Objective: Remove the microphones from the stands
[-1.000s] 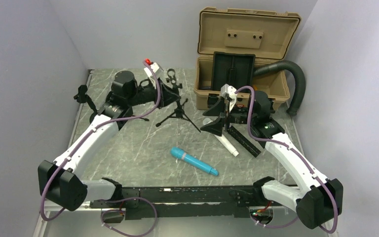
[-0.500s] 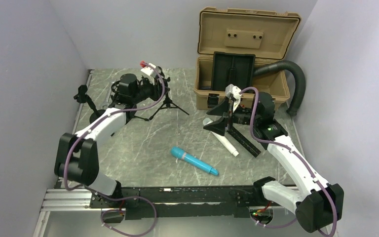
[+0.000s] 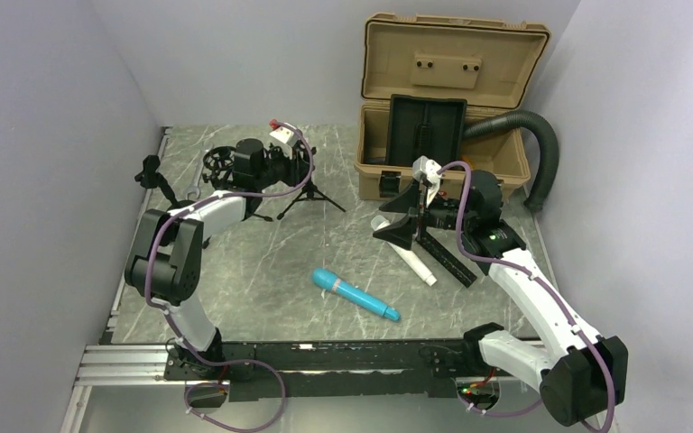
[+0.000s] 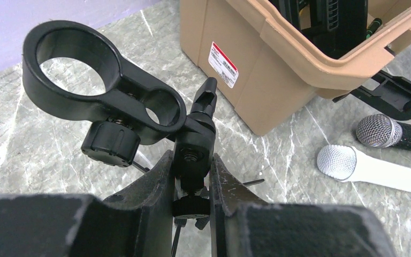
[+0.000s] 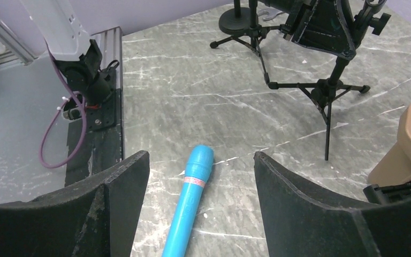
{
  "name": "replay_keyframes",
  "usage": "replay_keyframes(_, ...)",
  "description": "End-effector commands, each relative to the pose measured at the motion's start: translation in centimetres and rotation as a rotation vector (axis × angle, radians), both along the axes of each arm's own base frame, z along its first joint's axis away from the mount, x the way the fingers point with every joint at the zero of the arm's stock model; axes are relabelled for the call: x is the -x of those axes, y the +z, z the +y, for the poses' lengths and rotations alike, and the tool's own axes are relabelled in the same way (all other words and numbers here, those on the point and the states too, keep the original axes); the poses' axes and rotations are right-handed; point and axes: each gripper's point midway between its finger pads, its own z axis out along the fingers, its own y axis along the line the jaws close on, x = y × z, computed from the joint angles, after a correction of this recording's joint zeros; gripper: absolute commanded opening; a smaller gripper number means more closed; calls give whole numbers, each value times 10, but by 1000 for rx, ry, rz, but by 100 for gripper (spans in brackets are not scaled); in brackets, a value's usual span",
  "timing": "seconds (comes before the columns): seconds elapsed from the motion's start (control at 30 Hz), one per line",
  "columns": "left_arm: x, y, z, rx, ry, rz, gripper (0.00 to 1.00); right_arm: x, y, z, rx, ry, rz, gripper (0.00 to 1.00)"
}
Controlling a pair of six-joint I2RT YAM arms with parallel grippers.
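Left gripper (image 4: 191, 182) was closed to a narrow gap, clamping the swivel joint of the stand (image 4: 195, 147); clip ring (image 4: 134, 93) empty. Right gripper (image 5: 200, 168) hung wide open, holding nothing, above the blue microphone (image 5: 190, 203) lying flat mid-table. White microphone (image 4: 374, 170) and black microphone (image 4: 401, 134) lay beside the tan case (image 4: 257, 80).

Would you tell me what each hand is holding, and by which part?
The left hand grips the stand by the swivel joint below its empty clip; the right hand is open, holding nothing.
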Motion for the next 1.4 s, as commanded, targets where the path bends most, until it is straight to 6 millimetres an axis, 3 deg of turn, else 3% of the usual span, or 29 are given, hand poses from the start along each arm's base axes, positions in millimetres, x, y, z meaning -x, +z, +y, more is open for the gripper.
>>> replay_keyframes(0.0,-21,52,-3,49,-2,-181,0,-1,7,-2,-2,-7,-65,73)
replay_keyframes(0.73,-8,10,8,31,2,-46,21,-4,-3,-7,59,-29,-77,74)
replay_keyframes(1.07,11,-2,15,26,10,7,64,-4,-5,-12,102,-44,-113,76)
replay_keyframes(1.23,16,13,24,15,40,-35,98,0,-14,-15,134,-23,-121,77)
replay_keyframes(1.37,25,34,34,1,51,-86,100,6,-30,-16,181,19,-92,78)
